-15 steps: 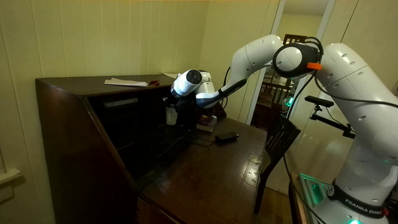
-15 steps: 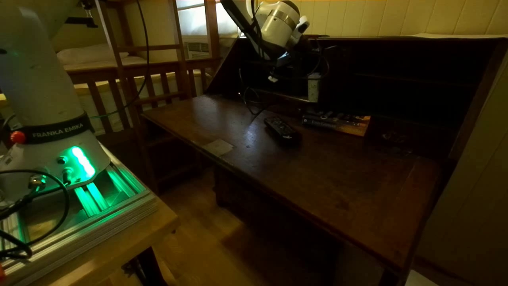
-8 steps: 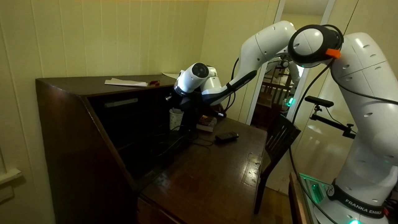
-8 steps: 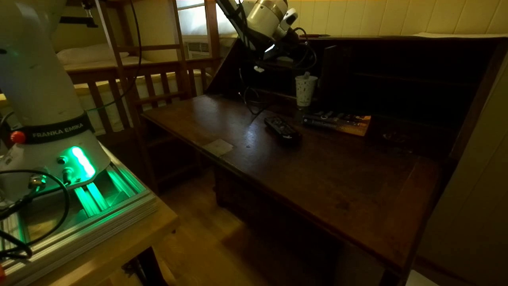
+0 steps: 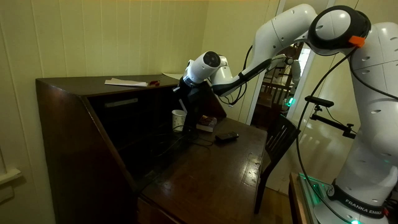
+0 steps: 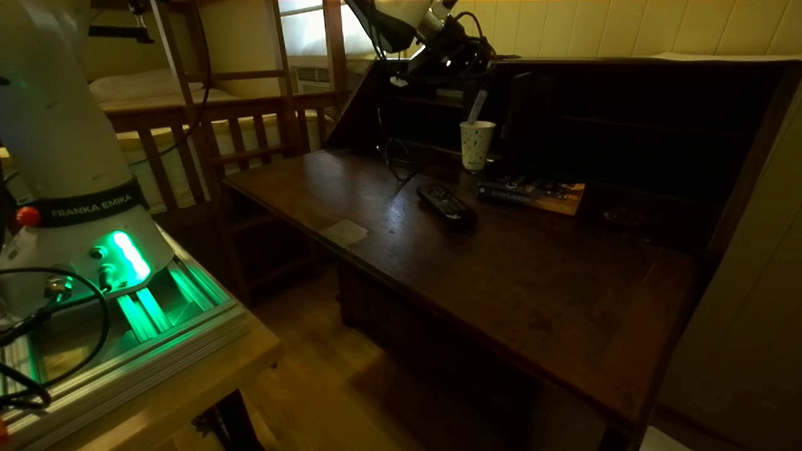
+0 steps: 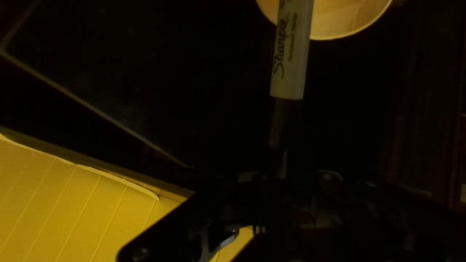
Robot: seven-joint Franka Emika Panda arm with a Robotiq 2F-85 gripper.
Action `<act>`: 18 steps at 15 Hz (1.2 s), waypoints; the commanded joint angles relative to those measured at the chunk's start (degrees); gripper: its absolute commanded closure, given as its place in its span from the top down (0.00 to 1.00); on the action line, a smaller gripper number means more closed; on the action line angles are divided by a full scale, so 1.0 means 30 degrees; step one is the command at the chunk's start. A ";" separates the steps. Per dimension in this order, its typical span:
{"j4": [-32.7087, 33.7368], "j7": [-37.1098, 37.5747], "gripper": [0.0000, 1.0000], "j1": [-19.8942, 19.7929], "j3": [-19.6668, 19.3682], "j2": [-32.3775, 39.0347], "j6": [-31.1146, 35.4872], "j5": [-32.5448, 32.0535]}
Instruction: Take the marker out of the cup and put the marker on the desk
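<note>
- Done: jaws pinch the marker.
- Unclear: whether its lower end clears the cup.
- Left: laying it on the desk, behind its front edge.

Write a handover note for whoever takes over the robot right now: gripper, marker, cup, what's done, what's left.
Gripper: shut on the marker by its dark upper end; the fingers are hard to make out in the dark.
Marker: slanted, its lower end at the mouth of the cup; I can't tell whether it has cleared the rim.
Cup: upright, toward the back of the desk, near the book.
Done: marker gripped, much of its barrel above the rim.
Left: draw it clear, lay it on the desk, release.
</note>
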 commanded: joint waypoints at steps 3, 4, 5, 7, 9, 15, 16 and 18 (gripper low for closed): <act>-0.3271 -0.0712 0.05 -0.0695 -0.0161 -0.3441 0.1602 -0.0308; -0.3550 -0.0737 0.05 -0.0841 -0.0174 -0.3835 0.2197 -0.0471; -0.3686 -0.0714 0.05 -0.0931 -0.0204 -0.4148 0.2731 -0.0604; -0.3475 0.0347 0.05 -0.0897 -0.0365 -0.4634 0.3252 -0.1656; -0.1815 0.3768 0.05 -0.0575 -0.0525 -0.4556 0.2877 -0.4053; 0.3269 1.1108 0.05 0.0096 0.0448 -0.2909 -0.0087 -0.8744; 0.4389 1.1830 0.05 0.0284 0.0587 -0.2200 -0.0991 -0.9284; 0.6535 1.2832 0.05 0.0666 0.0743 -0.0770 -0.2987 -1.0032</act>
